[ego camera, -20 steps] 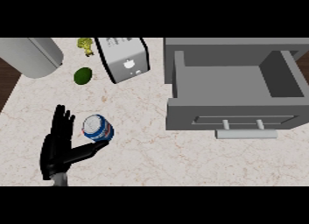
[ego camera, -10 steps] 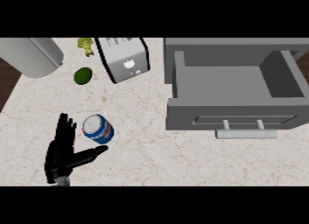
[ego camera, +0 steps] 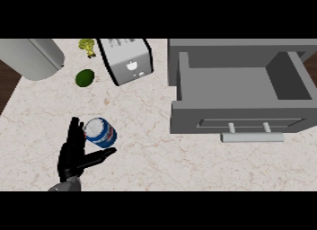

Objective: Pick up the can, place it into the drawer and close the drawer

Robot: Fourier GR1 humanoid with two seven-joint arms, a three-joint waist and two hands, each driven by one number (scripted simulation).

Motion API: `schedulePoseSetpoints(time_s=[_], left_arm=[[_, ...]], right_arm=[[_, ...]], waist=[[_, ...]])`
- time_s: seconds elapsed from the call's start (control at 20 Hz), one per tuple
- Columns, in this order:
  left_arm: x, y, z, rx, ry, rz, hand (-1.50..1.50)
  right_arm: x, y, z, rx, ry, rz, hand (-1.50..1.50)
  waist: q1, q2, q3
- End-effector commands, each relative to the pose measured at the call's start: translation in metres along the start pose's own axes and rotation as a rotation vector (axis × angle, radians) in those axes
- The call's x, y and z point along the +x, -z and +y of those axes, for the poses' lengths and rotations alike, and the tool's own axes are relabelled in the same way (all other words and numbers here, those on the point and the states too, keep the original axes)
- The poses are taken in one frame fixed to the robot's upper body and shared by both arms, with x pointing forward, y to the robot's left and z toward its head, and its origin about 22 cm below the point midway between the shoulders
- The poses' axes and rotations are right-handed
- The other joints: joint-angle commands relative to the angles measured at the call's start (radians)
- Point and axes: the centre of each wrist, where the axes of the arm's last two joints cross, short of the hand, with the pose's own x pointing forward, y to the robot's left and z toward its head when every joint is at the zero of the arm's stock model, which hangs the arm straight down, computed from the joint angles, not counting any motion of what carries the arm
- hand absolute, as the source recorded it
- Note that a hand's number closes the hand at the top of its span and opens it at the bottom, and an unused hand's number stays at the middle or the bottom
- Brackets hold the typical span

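As my left hand [ego camera: 73,155] flanks the can [ego camera: 99,133], its fingers are straight, holding nothing. Probably light, rigid, slick: grasp mid-wall.

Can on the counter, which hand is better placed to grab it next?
Left. The left hand is open right beside the can, with its fingers along the can's left side and its thumb below it. The right hand is not in view.
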Motion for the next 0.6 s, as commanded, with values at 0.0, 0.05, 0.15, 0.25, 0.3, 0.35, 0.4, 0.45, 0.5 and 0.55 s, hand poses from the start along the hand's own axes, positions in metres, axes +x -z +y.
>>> schedulePoseSetpoints(time_s=[0.0, 0.05, 0.15, 0.25, 0.3, 0.35, 0.4, 0.45, 0.5, 0.55], left_arm=[[-0.015, -0.002, 0.007, -0.019, -0.029, 0.019, -1.50], [-0.012, 0.011, -0.007, -0.009, -0.044, -0.012, -1.50], [-0.012, -0.001, -0.014, 0.005, -0.030, -0.013, -1.50], [-0.027, 0.008, -0.008, -0.022, -0.076, 0.000, -1.50], [-0.028, 0.003, -0.006, -0.001, -0.091, 0.003, -1.50], [-0.032, 0.005, 0.000, -0.021, -0.123, 0.007, -1.50], [0.002, 0.032, -0.006, -0.005, -0.118, 0.022, -1.50], [-0.009, 0.026, -0.019, -0.009, -0.137, 0.022, 1.50], [-0.013, 0.029, -0.029, -0.029, -0.134, 0.002, 1.50], [-0.003, 0.034, -0.027, -0.070, -0.142, 0.005, 1.50]], right_arm=[[0.015, -0.006, -0.012, 0.006, 0.007, 0.006, -1.50], [-0.006, 0.000, 0.007, 0.006, 0.014, -0.003, -1.50], [-0.005, -0.013, -0.004, -0.012, 0.009, 0.007, -1.50], [0.000, 0.004, -0.007, -0.013, -0.003, 0.012, -1.50], [0.007, -0.005, -0.002, 0.010, 0.014, 0.001, -1.50], [0.018, -0.001, -0.001, 0.002, 0.002, 0.010, -1.50], [0.000, 0.003, -0.005, 0.020, 0.018, 0.007, -1.50], [0.008, -0.013, 0.003, 0.027, 0.007, -0.005, -1.50], [0.005, -0.016, 0.010, 0.016, 0.019, 0.017, -1.50], [0.014, -0.003, 0.004, 0.007, 0.019, 0.002, -1.50]], waist=[[-0.001, -0.001, 0.000], [0.000, 0.000, 0.000], [0.000, -0.001, 0.000], [0.000, 0.001, 0.000], [-0.001, 0.000, 0.000], [-0.001, 0.000, -0.001], [0.001, 0.000, 0.000], [-0.003, -0.001, 0.000], [-0.008, 0.000, 0.000], [-0.001, 0.000, 0.000]])
